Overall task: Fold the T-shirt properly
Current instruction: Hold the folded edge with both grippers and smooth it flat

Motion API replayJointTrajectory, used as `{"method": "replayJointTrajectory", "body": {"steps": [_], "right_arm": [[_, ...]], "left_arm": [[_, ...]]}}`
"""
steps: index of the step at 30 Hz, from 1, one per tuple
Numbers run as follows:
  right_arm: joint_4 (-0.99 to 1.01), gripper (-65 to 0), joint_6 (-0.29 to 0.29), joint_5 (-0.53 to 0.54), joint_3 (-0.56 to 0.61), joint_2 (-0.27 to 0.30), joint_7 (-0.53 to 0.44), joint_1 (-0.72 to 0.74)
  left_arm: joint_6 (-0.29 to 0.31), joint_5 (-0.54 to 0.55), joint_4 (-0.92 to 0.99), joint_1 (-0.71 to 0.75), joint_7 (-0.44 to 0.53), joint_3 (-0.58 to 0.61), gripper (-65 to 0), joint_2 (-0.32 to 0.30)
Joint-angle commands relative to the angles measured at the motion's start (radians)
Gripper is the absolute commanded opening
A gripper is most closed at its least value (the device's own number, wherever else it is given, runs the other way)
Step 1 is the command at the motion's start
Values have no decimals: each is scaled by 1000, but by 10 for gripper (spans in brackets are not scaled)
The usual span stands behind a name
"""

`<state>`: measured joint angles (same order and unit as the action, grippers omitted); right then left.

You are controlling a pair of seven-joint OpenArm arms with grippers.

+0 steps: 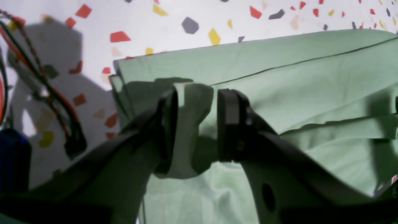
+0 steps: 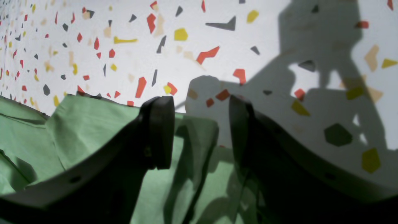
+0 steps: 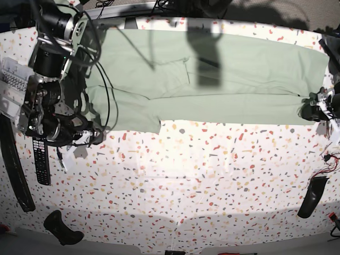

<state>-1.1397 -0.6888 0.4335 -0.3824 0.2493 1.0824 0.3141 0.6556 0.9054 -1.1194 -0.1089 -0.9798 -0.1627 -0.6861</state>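
sage-green t-shirt (image 3: 212, 79), folded lengthwise (creased)

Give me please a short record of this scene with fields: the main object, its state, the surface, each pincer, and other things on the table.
main object: T-shirt, pale green
state: folded into a long band, stretched across the far part of the table
surface: white table with coloured speckles
left pincer: part open above a corner of the T-shirt
right pincer: jaws apart over a shirt corner, fabric between them, not clamped
other things: remote control near the table edge
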Motion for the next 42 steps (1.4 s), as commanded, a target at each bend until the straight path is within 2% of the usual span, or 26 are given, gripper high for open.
{"method": "replayJointTrajectory", "body": {"steps": [1,5,11,17,19,21,27,30,32,39,42], "right_arm": [[-15,-416,-3,10,-3,11,-17,26],[-13,-430,-3,10,-3,3,-28,26],[28,-430,0,-66,-3,-28,-80,27],[62,-440,1,-68,-3,-69,-87,27],[62,-527,0,-56,-3,-77,-56,27],[62,-650,1,-56,-3,-77,-29,27],[28,-650,-3,-50,-4,-67,13,40],[-35,-650,-4,43,-4,-67,46,40],[-80,-650,-9,66,-3,-68,49,37],[-138,-650,-9,72,-4,-66,49,-8],[-138,-650,-9,35,-3,-58,49,-4]], "left_arm": [[3,20,-15,-21,14,-7,-458,-23],[3,20,-15,-21,16,-7,-458,-23],[3,20,-15,-21,16,-7,-458,-23],[3,20,-16,-21,16,-7,-458,-23],[3,20,-16,-21,16,-7,-458,-24],[3,20,-15,-21,15,-7,-458,-24],[3,20,-15,-21,15,-7,-458,-24],[3,20,-15,-21,15,-7,-458,-24],[3,20,-16,-21,15,-7,-458,-24],[3,20,-16,-22,16,-7,-458,-24],[3,20,-15,-21,16,-7,-458,-24]]}}
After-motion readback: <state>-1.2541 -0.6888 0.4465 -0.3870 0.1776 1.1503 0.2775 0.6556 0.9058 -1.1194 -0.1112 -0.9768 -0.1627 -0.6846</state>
